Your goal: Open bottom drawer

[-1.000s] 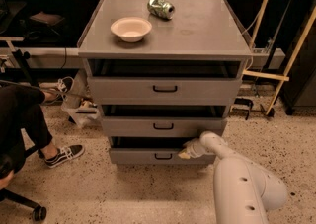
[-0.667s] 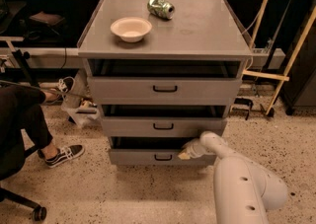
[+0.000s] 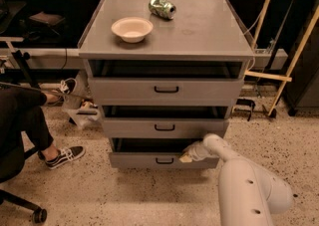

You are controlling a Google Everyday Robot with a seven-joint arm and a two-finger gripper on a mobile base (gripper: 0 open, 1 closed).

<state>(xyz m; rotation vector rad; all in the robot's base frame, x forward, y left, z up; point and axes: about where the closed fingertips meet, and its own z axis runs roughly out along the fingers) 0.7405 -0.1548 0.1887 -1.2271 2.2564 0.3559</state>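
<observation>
The bottom drawer (image 3: 144,161) is the lowest and narrowest grey front of a grey cabinet, with a small black bar handle (image 3: 164,161). It stands pulled out a little, with a dark gap above its front. My gripper (image 3: 186,156) is at the drawer's top edge, just right of the handle, at the end of my white arm (image 3: 246,185), which reaches in from the lower right.
Above are the middle drawer (image 3: 164,128) and top drawer (image 3: 167,90), both slightly out. A bowl (image 3: 132,29) and a crushed can (image 3: 162,7) lie on the cabinet top (image 3: 199,31). A seated person's leg and shoe (image 3: 62,156) are at left. Wooden poles (image 3: 286,56) lean at right.
</observation>
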